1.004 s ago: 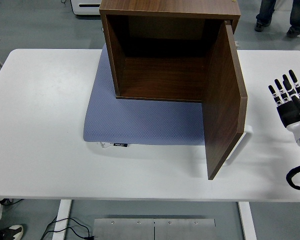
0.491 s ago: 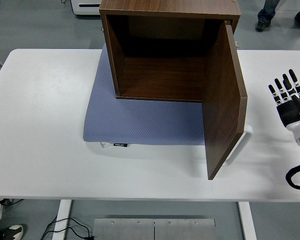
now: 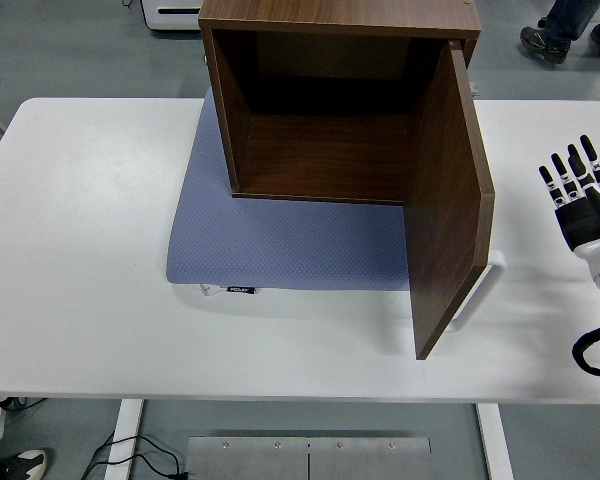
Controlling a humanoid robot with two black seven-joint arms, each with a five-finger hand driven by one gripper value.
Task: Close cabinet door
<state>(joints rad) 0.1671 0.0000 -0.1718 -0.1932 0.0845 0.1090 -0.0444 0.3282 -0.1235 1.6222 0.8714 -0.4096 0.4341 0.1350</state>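
Centrally, a blue-grey mat (image 3: 280, 245) is laid on the white table (image 3: 80, 250); the wooden cabinet (image 3: 320, 110) is set on it, its door (image 3: 448, 200) swung open toward the near edge. Well right, the right hand (image 3: 580, 195) is held apart, fingers extended, apparently empty.

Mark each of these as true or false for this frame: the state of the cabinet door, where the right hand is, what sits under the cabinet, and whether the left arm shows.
1. The cabinet door stands open, swung out toward the table's near edge. True.
2. The right hand is pressing on the door. False: it hovers to the right of the door, apart from it, fingers spread and holding nothing.
3. The cabinet sits on a blue-grey mat. True.
4. The left arm reaches into the cabinet. False: no left arm is in view.
5. The cabinet holds several objects. False: its visible interior is bare.
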